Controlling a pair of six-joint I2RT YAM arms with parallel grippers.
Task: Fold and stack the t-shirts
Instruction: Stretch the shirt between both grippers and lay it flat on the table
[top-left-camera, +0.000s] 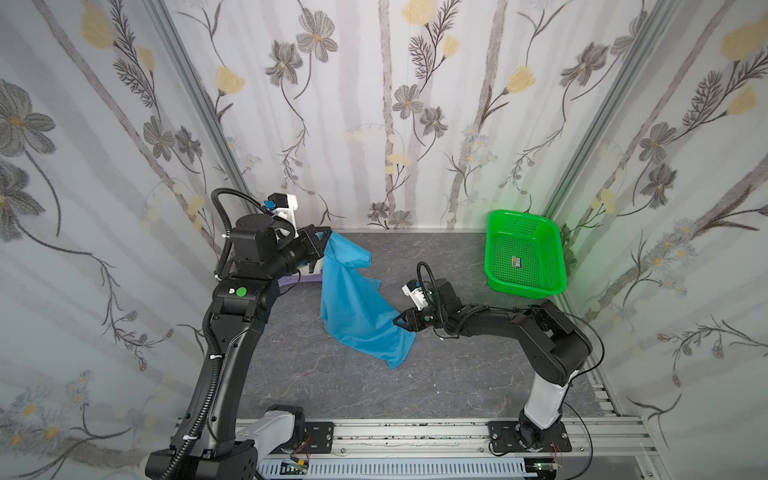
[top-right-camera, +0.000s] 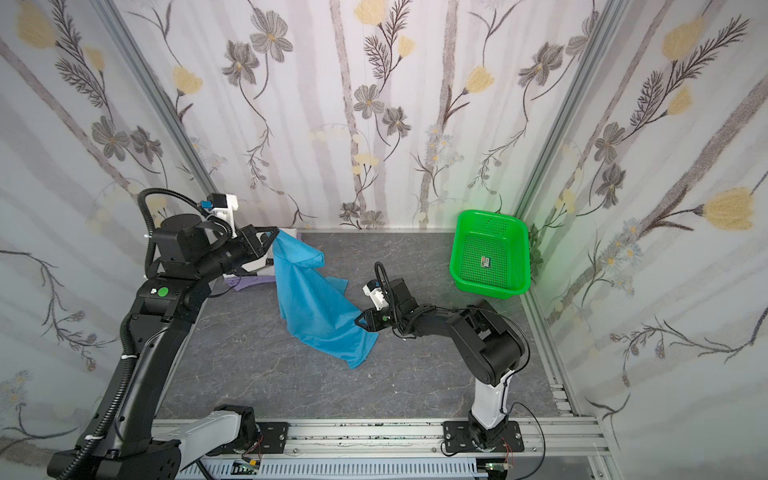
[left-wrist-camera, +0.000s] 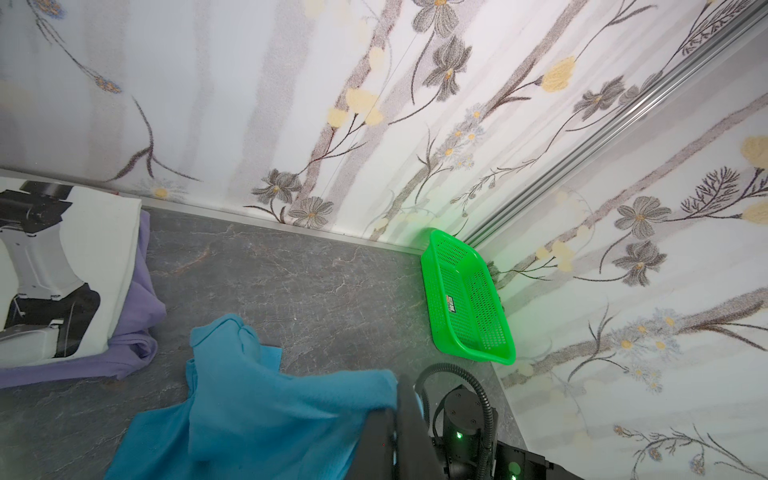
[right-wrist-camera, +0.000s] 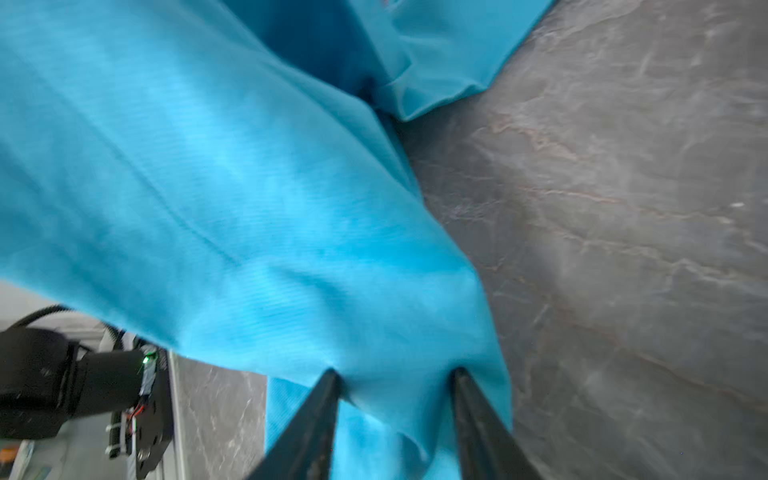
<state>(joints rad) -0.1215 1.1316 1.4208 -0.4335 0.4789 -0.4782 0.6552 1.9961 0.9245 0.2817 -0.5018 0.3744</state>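
three flowered walls (top-left-camera: 386, 104) closed in the grey marbled table (top-left-camera: 457, 374) on its left, far and right sides, and a metal rail (top-left-camera: 415, 432) ran along its near edge. open tabletop lay between the teal-blue t-shirt (top-left-camera: 357, 307) and that rail, and across the middle toward the right wall. the green basket (top-left-camera: 528, 293) sat in the far right corner, close against the walls and well apart from both my grippers. in the far left corner the white printed t-shirt (left-wrist-camera: 83, 249) lay flat on the lavender t-shirt (left-wrist-camera: 141, 299), whose edge stuck out beneath it; in both top views my left arm (top-left-camera: 232, 332) hid most of that pile.

my left gripper (top-left-camera: 328, 233) was raised over the far left of the table, jaws clamped on a top edge of the teal-blue t-shirt. the shirt hung from it and sloped down toward the middle, with one corner pointing at the near edge. my right gripper (right-wrist-camera: 395, 371) sat low at the shirt's right edge, near the middle of the table. its fingers (right-wrist-camera: 307, 432) stood narrowly apart with a fold of the blue cloth between them and both tips pressed into it; whether they had a hold on the cloth i could not tell.
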